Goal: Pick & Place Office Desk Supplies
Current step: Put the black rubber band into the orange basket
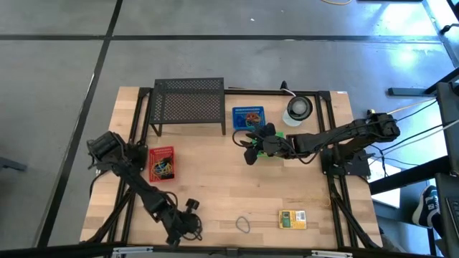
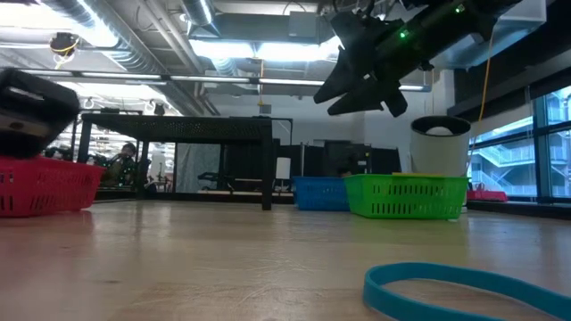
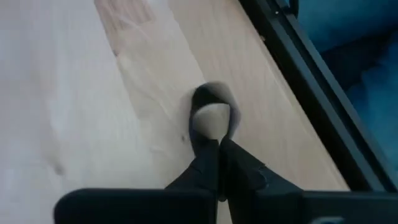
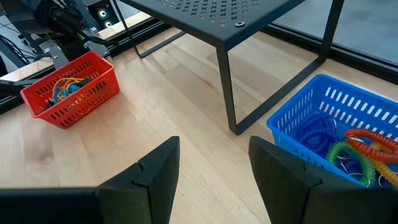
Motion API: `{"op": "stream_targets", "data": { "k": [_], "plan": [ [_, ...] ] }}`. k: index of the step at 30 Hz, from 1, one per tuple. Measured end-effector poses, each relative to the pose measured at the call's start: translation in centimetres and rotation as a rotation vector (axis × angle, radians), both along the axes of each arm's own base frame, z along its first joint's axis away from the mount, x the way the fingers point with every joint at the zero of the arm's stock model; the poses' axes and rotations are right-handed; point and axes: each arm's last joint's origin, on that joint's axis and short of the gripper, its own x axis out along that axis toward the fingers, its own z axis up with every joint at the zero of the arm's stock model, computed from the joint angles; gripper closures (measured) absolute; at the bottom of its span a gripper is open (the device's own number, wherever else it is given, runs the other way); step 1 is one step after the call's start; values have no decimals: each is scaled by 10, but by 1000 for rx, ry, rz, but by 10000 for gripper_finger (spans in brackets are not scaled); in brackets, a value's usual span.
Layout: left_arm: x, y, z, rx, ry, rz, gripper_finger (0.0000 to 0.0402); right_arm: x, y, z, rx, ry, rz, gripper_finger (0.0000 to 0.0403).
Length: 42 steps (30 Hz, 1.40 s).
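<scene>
Step in hand, by the look of it: left tool (image 1: 188,223) low at the worktop's (image 1: 215,186) near edge, fingers pinched narrow on a small dark loop (image 3: 211,111) in the left wrist view. Whether gripped or merely touched, hard to say. Best done by lifting straight up, checking that the loop hangs from the tips, then carrying it to a basket without dragging it along the wood. Thin and limp, so likely to slip from a shallow pinch.

Right tool (image 1: 252,147) raised over the green basket (image 2: 406,196), jaws part open and holding nothing, as the right wrist view shows bare wood between the fingers (image 4: 155,168).

Loose supplies left on the worktop: a yellow-green box (image 1: 292,219) near the front edge, a blue loop (image 2: 464,290) lying flat close to the low camera.

Around: red basket (image 1: 161,163) with coloured bands inside, blue basket (image 1: 248,117) with coiled cords, black mesh shelf (image 1: 189,99) at the back, tall white cylinder with a black rim beside the blue basket. In the way: shelf legs near the blue basket, and the right arm hanging above the green one.
</scene>
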Motion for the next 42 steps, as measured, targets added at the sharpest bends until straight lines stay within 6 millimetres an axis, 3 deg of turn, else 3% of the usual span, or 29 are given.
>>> {"op": "stream_targets", "data": {
  "k": [7,12,16,20,26,31,42],
  "plan": [
    [2,11,39,210,-285,40,395,0,0,0,1,-1,-1,209],
    [7,31,89,371,-588,339,394,0,0,0,-3,-3,-12,209],
    [11,54,130,314,-758,623,394,0,0,0,14,-18,-39,209],
    [17,76,155,193,-803,688,393,-1,0,0,6,-25,-66,209],
    [29,88,134,95,-691,532,391,-3,7,1,-52,-24,-94,209],
    [35,93,126,106,-649,521,390,-3,10,1,-71,-25,-107,209],
    [2,115,91,267,-243,651,389,-3,10,1,-63,-22,-89,209]
  ]
}}
